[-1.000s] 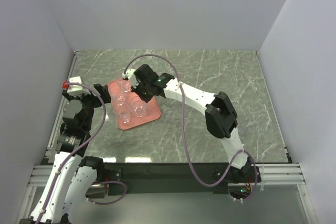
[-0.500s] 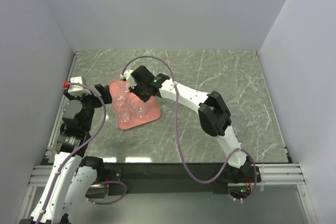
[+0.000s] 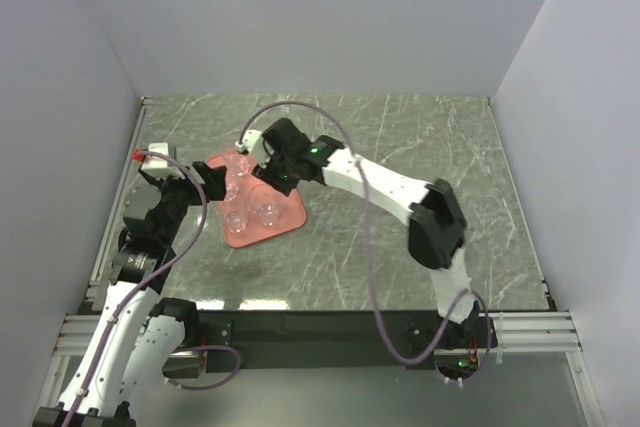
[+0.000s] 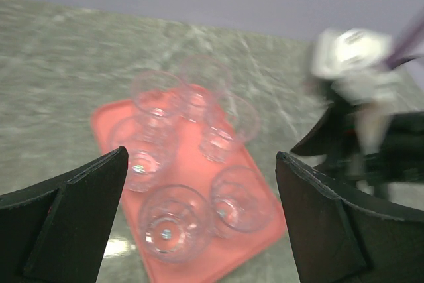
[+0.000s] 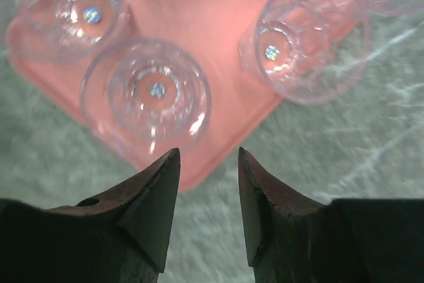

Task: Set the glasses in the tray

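Note:
The salmon-pink tray (image 3: 283,220) lies left of centre on the marble table. Several clear glasses stand upright on it; one (image 3: 266,210) is near its front. The left wrist view shows the tray (image 4: 199,164) with the glasses, the nearest (image 4: 173,222) at the front. My left gripper (image 4: 202,157) is wide open and empty, facing the tray from its left (image 3: 213,183). My right gripper (image 5: 209,156) is open and empty, hovering above the tray's edge (image 5: 218,134) close to one glass (image 5: 147,91). In the top view it (image 3: 260,177) is over the tray's far right part.
The right arm (image 4: 354,71) shows blurred at the right of the left wrist view. Grey walls close the table on the left, back and right. A purple cable (image 3: 300,112) loops over the right wrist.
My left arm has leaned forward, bringing its open gripper closer to the tray's left side. My right gripper has shifted a little back and to the right above the tray.

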`<state>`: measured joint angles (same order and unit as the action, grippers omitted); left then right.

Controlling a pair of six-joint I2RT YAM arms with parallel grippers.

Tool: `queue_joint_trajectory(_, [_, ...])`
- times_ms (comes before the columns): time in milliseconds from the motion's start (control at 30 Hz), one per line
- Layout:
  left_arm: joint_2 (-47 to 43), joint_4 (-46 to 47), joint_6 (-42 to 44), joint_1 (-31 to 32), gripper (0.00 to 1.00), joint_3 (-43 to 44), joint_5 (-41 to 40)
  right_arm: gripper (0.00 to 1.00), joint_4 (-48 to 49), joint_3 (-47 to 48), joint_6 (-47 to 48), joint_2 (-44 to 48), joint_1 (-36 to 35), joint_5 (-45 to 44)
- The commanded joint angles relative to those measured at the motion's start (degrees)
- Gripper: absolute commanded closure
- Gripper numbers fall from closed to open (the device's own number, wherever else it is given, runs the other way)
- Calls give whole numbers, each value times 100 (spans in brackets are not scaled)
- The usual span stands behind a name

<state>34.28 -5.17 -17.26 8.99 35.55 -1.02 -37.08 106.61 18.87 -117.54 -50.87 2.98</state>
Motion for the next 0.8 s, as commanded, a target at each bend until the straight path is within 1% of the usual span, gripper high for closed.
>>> queue_joint_trajectory(0, [140, 174, -418, 23, 1, 206, 1339, 52, -141, -637, 652, 1415, 243, 211])
queue_joint_trajectory(33, [166, 192, -628, 23, 1, 233, 1532, 52, -176, -833, 740, 1653, 314, 385])
queue_joint_trajectory(67, [210, 200, -743, 23, 1, 250, 1900, 52, -220, -1017, 880, 2099, 419, 483])
queue_joint_trajectory(100, [228, 218, -866, 32, 1, 259, 2034, 52, -255, -1341, 907, 2329, 533, 588])
queue_joint_trajectory(133, [254, 244, -1102, 41, 1, 294, 2192, 52, -291, -1518, 934, 2558, 822, 824])
queue_joint_trajectory(167, [307, 271, -1226, 58, 1, 295, 2315, 52, -308, -1677, 943, 2995, 999, 975])
queue_joint_trajectory(200, [324, 306, -1349, 111, 1, 295, 2490, 52, -300, -2009, 934, 3226, 1183, 1098])
queue_joint_trajectory(233, [351, 358, -1585, 155, 1, 286, 2527, 52, -221, -2195, 899, 3437, 1602, 1186])
queue_joint_trajectory(267, [386, 385, -1710, 207, 1, 277, 2545, 52, -160, -2380, 838, 3839, 1798, 1352])
queue_joint_trajectory(333, [404, 437, -1964, 418, 1, 233, 2510, 52, -80, -2889, 776, 4219, 2324, 1415])
queue_joint_trajectory(433, [456, 674, -2246, 778, 1, 128, 2387, 52, 86, -3601, 530, 4870, 2748, 1494])
queue_joint_trajectory(467, [491, 771, -2291, 884, 1, 101, 2361, 51, 183, -3803, 373, 5220, 3115, 1599])
queue_joint_trajectory(533, [596, 842, -2440, 1183, 1, 75, 2212, 52, 411, -4340, 231, 5695, 3547, 1696])
queue_joint_trajectory(567, [649, 886, -2493, 1297, 1, 84, 2159, 52, 447, -4481, 153, 5828, 3923, 1758])
queue_joint_trajectory(633, [833, 965, -2589, 1639, 1, 136, 1957, 52, 526, -4850, 21, 6170, 4251, 1811])
queue_joint_trajectory(667, [904, 991, -2625, 1771, 1, 171, 1869, 52, 561, -4964, -50, 6277, 4548, 1811])
queue_joint_trajectory(700, [1000, 1026, -2686, 2033, 1, 250, 1807, 51, 692, -5209, -111, 6382, 4682, 1846])
queue_joint_trajectory(767, [1290, 1105, -2739, 2316, 1, 329, 1623, 51, 842, -5543, -278, 6646, 4945, 1855])
